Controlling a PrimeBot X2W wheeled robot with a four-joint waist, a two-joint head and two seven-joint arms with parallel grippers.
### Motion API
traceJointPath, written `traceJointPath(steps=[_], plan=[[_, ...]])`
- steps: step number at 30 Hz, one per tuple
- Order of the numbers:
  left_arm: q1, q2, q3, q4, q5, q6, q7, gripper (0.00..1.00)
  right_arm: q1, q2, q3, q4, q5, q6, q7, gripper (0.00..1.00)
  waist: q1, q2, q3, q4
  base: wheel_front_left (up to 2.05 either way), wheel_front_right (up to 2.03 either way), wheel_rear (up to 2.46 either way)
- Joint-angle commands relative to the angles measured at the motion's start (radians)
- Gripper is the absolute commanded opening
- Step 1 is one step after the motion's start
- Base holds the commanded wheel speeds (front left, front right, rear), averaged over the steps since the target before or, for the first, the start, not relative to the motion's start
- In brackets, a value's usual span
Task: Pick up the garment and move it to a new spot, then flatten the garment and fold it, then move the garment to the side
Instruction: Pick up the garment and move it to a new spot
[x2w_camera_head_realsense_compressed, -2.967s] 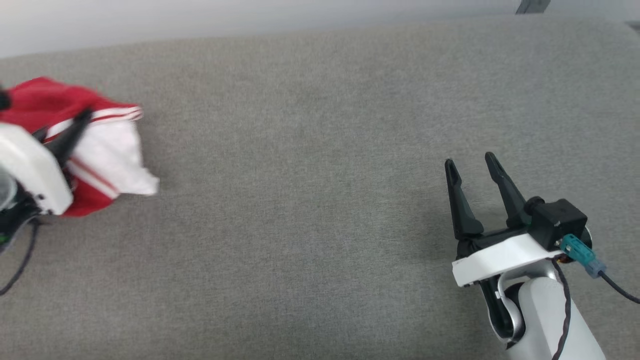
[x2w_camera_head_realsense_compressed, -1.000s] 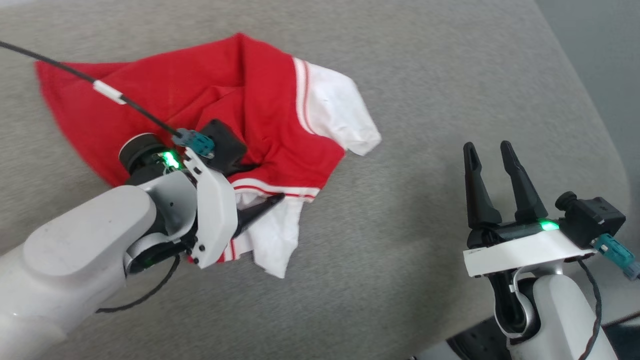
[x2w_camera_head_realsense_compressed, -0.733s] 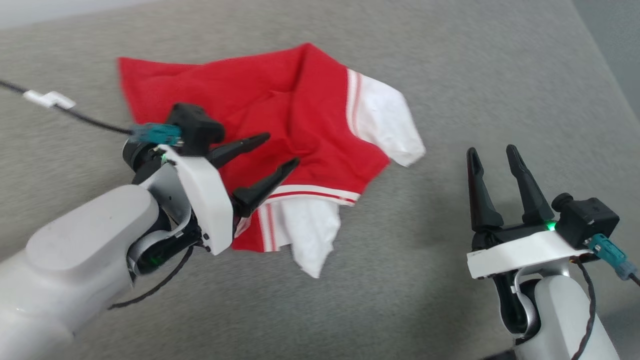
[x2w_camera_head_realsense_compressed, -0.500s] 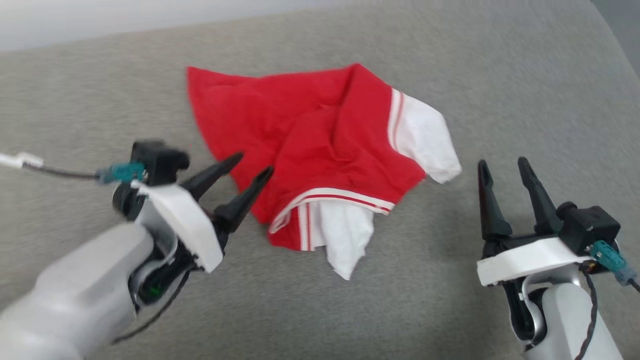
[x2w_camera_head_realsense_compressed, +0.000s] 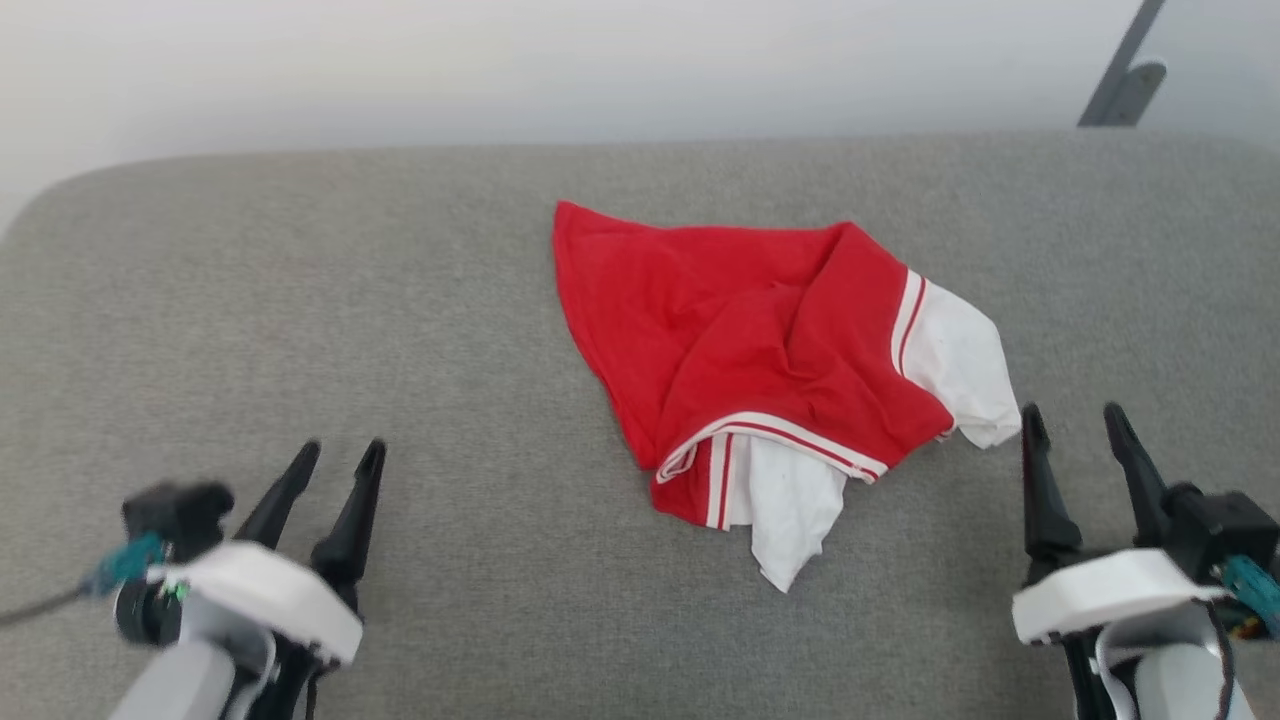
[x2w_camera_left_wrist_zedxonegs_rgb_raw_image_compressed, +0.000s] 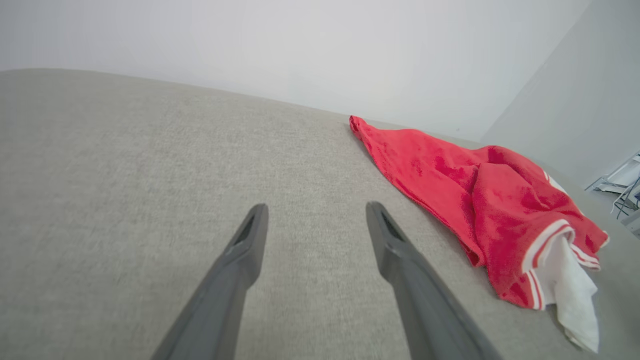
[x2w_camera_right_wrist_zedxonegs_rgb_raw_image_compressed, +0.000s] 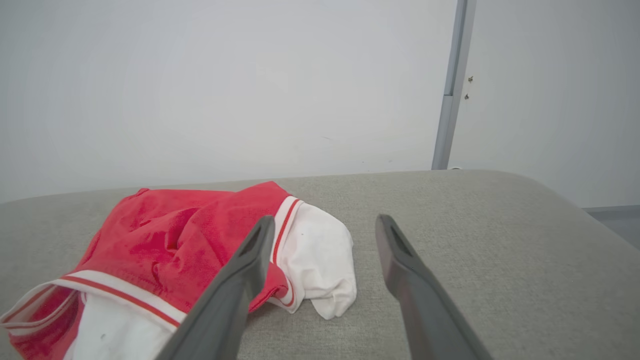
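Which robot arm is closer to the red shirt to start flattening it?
Probably the right: the right gripper is open beside the white sleeve of the garment, while the left gripper sits far off across the grey surface.

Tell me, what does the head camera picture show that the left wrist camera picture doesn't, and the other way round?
Head view adds the open right gripper, close to the red T-shirt, and a grey post at the back. Left wrist view adds a wall corner and pale clutter past the grey cushion. Both share the crumpled T-shirt lying loose on that cushion and the open left gripper, apart from it.
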Motion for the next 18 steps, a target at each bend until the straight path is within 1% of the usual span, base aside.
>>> traceJointPath(steps=[1, 5, 7, 10, 14, 16, 18], plan=[[0.057, -0.025, 0.063, -0.021, 0.055, 0.003, -0.005, 1.0, 0.022, -0.001, -0.009, -0.004, -0.005, 0.0, -0.005, 1.0, 0.0, 0.0, -0.029, 0.022, 0.0, 0.0, 0.0], [0.186, -0.083, 0.239, -0.087, 0.234, 0.006, -0.005, 1.0, 0.063, -0.001, -0.041, -0.015, -0.013, 0.0, -0.005, 1.0, 0.0, 0.0, -0.054, 0.034, 0.0, 0.0, 0.0], [0.242, -0.119, 0.322, -0.124, 0.304, 0.006, -0.005, 1.0, 0.077, -0.001, -0.052, -0.021, -0.014, 0.0, -0.005, 1.0, 0.0, 0.0, -0.06, 0.036, 0.0, 0.0, 0.0], [0.311, -0.163, 0.419, -0.188, 0.405, 0.004, -0.005, 1.0, 0.094, -0.001, -0.066, -0.03, -0.014, 0.0, -0.005, 1.0, 0.0, 0.0, -0.067, 0.036, 0.0, 0.0, 0.0], [0.395, -0.216, 0.508, -0.26, 0.506, 0.002, -0.005, 1.0, 0.102, -0.001, -0.074, -0.039, -0.007, 0.0, -0.005, 1.0, 0.0, 0.0, -0.068, 0.034, 0.0, 0.0, 0.0], [0.437, -0.248, 0.549, -0.293, 0.543, 0.001, -0.005, 1.0, 0.109, -0.001, -0.081, -0.048, 0.002, 0.0, -0.005, 1.0, 0.0, 0.0, -0.063, 0.034, 0.0, 0.0, 0.0], [0.452, -0.261, 0.562, -0.301, 0.556, 0.001, -0.005, 1.0, 0.112, -0.001, -0.083, -0.051, 0.008, 0.0, -0.005, 1.0, 0.0, 0.0, -0.059, 0.033, 0.0, 0.0, 0.0]])
